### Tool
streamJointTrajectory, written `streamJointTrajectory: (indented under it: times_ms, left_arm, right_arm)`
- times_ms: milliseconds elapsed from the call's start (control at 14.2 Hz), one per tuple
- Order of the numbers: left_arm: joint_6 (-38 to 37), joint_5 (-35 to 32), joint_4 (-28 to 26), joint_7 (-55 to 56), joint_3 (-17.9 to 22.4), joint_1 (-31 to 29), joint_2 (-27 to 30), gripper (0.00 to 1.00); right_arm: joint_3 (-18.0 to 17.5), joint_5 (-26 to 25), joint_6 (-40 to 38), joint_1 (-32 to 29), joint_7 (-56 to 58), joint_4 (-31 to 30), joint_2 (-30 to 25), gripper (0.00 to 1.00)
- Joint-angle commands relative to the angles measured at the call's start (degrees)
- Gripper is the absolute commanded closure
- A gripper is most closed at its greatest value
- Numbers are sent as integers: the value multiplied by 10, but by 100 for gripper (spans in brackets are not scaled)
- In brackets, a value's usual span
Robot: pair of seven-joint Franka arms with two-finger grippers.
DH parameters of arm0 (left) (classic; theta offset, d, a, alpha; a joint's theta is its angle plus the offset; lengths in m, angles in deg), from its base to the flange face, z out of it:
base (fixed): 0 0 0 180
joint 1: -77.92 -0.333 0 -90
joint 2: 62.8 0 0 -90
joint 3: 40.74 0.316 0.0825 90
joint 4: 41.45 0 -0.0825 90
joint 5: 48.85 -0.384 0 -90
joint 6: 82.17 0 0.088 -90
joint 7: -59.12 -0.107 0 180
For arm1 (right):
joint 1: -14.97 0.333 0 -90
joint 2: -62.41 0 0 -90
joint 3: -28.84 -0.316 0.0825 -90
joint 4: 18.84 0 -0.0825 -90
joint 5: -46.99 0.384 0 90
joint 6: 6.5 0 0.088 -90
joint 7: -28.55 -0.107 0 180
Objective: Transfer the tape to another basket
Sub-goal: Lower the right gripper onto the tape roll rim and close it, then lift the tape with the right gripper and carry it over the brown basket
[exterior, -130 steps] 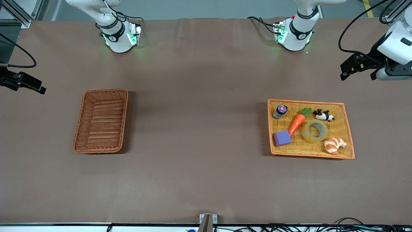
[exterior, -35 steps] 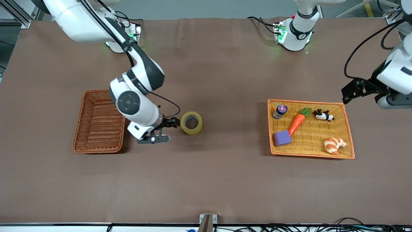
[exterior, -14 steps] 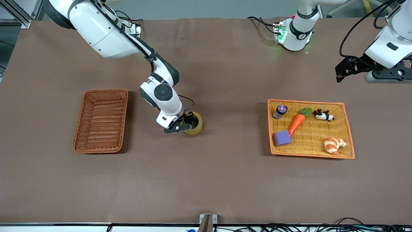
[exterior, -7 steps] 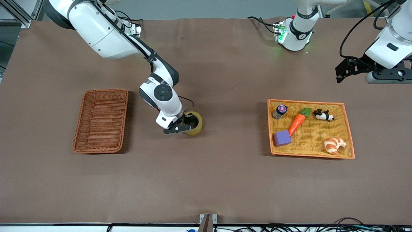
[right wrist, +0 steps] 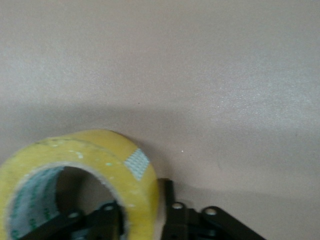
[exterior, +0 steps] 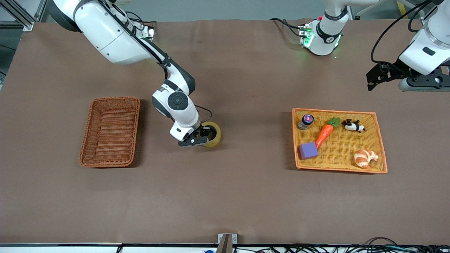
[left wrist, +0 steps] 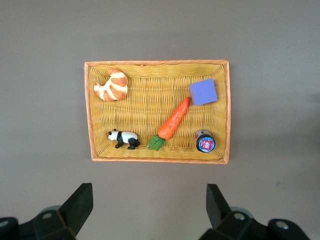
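Note:
The yellowish tape (exterior: 214,136) roll lies flat on the brown table between the two woven containers, nearer to the reddish-brown basket (exterior: 110,133). My right gripper (exterior: 201,135) is down on it and shut on the tape's wall. In the right wrist view one finger sits inside the tape's (right wrist: 85,162) core hole and the other outside, with the right gripper (right wrist: 142,210) pinching the wall. The basket holds nothing. My left gripper (exterior: 372,79) waits open in the air at the left arm's end of the table; the left wrist view shows the left gripper (left wrist: 148,200) holding nothing.
A yellow woven tray (exterior: 382,151) with an orange rim sits toward the left arm's end. It holds a carrot (exterior: 324,134), a panda figure (exterior: 352,125), a croissant (exterior: 365,158), a purple block (exterior: 308,150) and a small jar (exterior: 306,121).
My right gripper has closed its fingers on the tape's wall; the arm has moved far down and across to reach it. The tape has moved from the yellow tray to the table, and the left arm stays where it was.

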Motion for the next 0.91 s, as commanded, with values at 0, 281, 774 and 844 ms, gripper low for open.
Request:
streamJointTrajectory:
  times_ms: [0,281,774,844]
  left_arm:
    - [6,10,-2,-8,5,0,5,0]
    - [6,10,-2,-8,5,0,5,0]
    - [7,10,-1,-8,5,0,4,0]
    - [8,10,-1,-7,5,0,3,0]
  right_arm:
    - [-16,-14,-25,-17,-26,9,-9,100]
    - [-19,-14,-64,-39,-23,9,-47,100]
    - [64,168,-240,-99,198,4,-240,100]
    - [105,194,-264,-100,261,2,-265,100]
